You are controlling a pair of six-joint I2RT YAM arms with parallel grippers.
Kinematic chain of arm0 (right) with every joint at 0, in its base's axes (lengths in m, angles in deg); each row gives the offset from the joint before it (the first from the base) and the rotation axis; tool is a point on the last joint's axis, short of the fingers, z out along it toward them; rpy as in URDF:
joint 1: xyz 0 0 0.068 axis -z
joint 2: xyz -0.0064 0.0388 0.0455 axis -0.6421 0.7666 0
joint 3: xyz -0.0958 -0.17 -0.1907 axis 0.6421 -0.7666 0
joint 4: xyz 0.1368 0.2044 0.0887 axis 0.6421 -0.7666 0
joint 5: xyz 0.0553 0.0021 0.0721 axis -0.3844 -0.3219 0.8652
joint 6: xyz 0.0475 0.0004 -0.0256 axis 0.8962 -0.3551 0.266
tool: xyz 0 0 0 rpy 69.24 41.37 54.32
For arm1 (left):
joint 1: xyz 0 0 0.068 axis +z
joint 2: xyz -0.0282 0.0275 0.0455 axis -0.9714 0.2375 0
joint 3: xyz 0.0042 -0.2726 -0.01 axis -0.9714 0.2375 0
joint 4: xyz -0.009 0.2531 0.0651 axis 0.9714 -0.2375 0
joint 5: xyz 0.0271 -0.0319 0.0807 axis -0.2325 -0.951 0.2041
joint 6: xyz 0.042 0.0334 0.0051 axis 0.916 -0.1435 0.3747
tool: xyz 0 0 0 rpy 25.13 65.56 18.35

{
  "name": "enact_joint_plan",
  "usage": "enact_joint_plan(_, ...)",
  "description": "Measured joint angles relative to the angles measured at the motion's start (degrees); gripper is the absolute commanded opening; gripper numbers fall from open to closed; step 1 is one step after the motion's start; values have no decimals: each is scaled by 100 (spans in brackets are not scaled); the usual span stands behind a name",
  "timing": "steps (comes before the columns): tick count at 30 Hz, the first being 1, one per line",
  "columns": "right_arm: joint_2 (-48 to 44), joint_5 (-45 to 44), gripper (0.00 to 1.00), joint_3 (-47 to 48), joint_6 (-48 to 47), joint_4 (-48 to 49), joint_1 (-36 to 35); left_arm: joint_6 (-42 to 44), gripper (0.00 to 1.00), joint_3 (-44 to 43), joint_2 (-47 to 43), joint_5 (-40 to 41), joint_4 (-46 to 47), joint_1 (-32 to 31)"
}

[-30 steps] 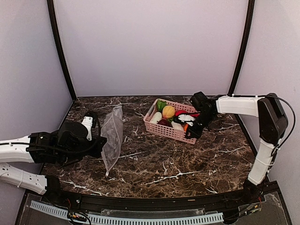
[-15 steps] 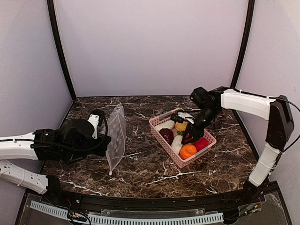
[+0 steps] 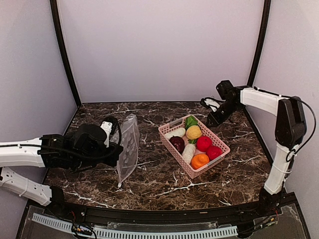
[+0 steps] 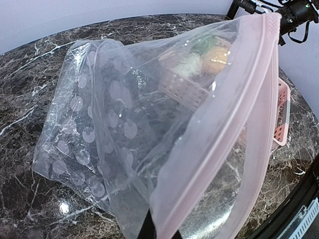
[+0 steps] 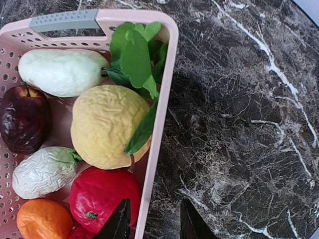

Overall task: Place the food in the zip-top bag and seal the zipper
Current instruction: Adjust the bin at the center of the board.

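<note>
Food, a set of small toy fruits and vegetables [image 3: 193, 132], lies in the pink plastic mesh basket [image 3: 174, 155] on the dark marble tabletop [image 3: 159, 185]. Left of the basket, the left gripper [image 3: 115, 149] is clamped on the clear crinkly zip-top bag [image 3: 128, 149] and holds it upright, its pale pink zipper strip [image 4: 249, 124] along one edge. The right gripper [image 5: 152, 224] hovers by the basket's far right rim, narrowly parted and holding nothing.

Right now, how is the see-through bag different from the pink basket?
The zip-top bag is clear, crinkly plastic with faint round dots; the pink mesh basket is full of little holes. The bag is held up on its edge by the left gripper, while the basket sits flat on the table. The bag looks empty; the basket holds all the food. Both show pink: the bag's zipper is pale pink too.
</note>
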Motion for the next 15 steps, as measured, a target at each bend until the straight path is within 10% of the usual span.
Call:
enact_joint_plan(7, 332, 22, 27, 0, 85, 2, 44, -2, 1, 0, 57, -92, 0, 0)
enact_joint_plan(15, 389, 39, 0, -11, 586, 48, 144, -4, 1, -105, 378, -190, -42, 0)
